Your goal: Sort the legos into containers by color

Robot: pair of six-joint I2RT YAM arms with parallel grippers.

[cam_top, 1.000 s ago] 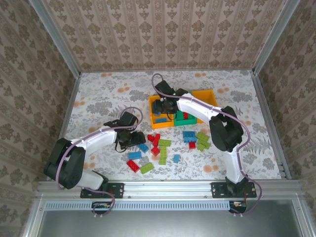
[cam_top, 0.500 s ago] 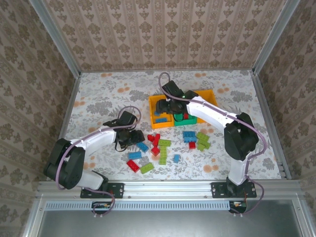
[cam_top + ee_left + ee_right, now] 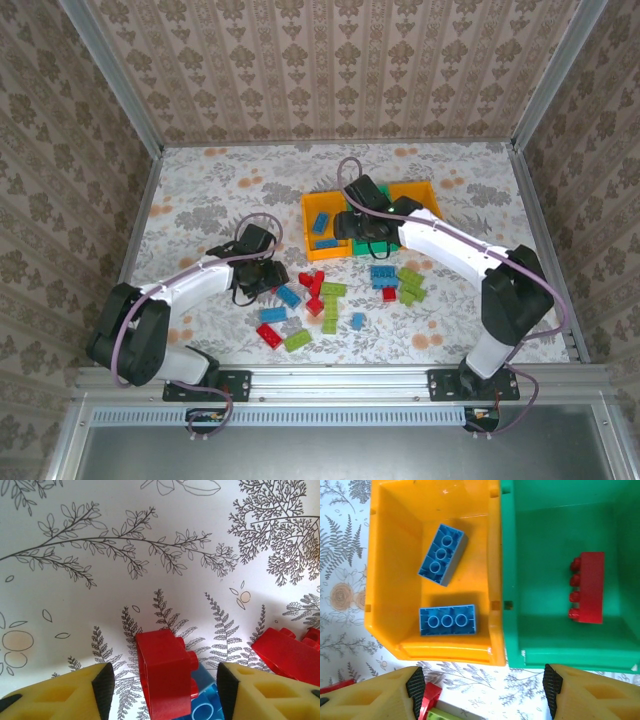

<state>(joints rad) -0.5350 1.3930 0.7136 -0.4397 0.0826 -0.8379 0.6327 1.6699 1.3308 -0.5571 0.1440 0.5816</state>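
I see damask-patterned wallpaper walls (image 3: 330, 70) enclosing my floral-print desk (image 3: 200, 190), with aluminium rails (image 3: 111, 72) framing the corners

A floral-print counter (image 3: 200, 200) carries three bins side by side: left orange bin (image 3: 307, 228), green bin (image 3: 560, 652), right orange bin (image 3: 425, 195). Nearer the arms' bases, loose red, blue and green legos (image 3: 313, 307) lie scattered.

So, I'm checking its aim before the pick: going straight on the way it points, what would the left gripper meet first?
Probably the small red studded plastic brick lying between the fingers of the left gripper, beside a blue studded brick; depth is unclear.
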